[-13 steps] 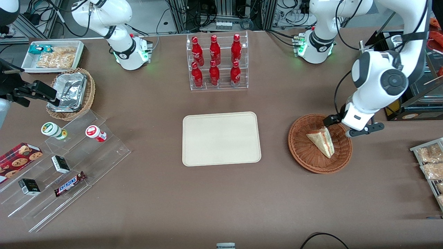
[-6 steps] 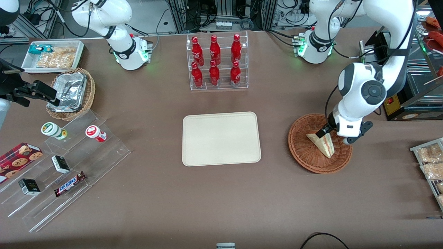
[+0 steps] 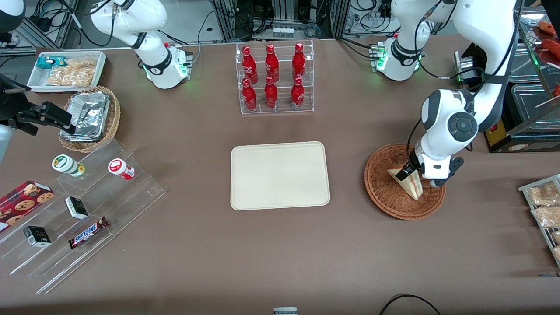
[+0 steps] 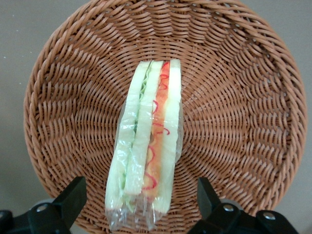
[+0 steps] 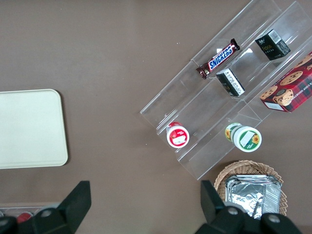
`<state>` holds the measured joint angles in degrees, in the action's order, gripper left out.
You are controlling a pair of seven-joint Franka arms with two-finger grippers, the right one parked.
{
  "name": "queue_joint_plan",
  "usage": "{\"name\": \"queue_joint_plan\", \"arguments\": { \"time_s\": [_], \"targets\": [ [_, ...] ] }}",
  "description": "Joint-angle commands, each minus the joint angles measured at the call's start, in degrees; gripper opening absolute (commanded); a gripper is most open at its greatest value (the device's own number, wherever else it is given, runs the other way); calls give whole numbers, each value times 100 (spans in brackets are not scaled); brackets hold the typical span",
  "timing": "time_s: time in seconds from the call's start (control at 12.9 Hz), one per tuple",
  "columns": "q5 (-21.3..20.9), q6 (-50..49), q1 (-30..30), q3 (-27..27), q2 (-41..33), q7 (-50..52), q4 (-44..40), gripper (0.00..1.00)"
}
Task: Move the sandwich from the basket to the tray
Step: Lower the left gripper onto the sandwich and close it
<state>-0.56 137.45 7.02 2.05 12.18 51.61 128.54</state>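
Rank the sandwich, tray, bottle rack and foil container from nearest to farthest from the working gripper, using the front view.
Gripper open, over the basket.
1. Sandwich, between its fingers.
2. Tray, mid-table.
3. Bottle rack, farther from the camera.
4. Foil container, parked arm's end.

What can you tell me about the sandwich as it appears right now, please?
The sandwich is a triangular wedge of pale white bread, wrapped in clear film that bunches at one end. Its cut edge shows light green and orange-red filling with red squiggles. It lies in the middle of the round reddish-brown wicker basket, resting on the weave. The hand is open over it, one finger on each side of the wedge, not yet closed on it. The tray lies apart, in the middle of the table.
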Motion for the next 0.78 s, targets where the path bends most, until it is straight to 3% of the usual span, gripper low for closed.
{"name": "queue_joint_plan", "arguments": {
  "time_s": [0.0, 0.08, 0.31, 0.39, 0.7],
  "targets": [
    [-5, 72, -17, -11, 178, 113, -48, 96],
    [3, 72, -17, -20, 249, 122, -49, 84],
    [-5, 72, -8, -20, 294, 604, -110, 14],
    [-14, 37, -8, -20, 285, 553, -162, 7],
    [-84, -628, 45, 6, 258, 281, -723, 6]
  ]
}}
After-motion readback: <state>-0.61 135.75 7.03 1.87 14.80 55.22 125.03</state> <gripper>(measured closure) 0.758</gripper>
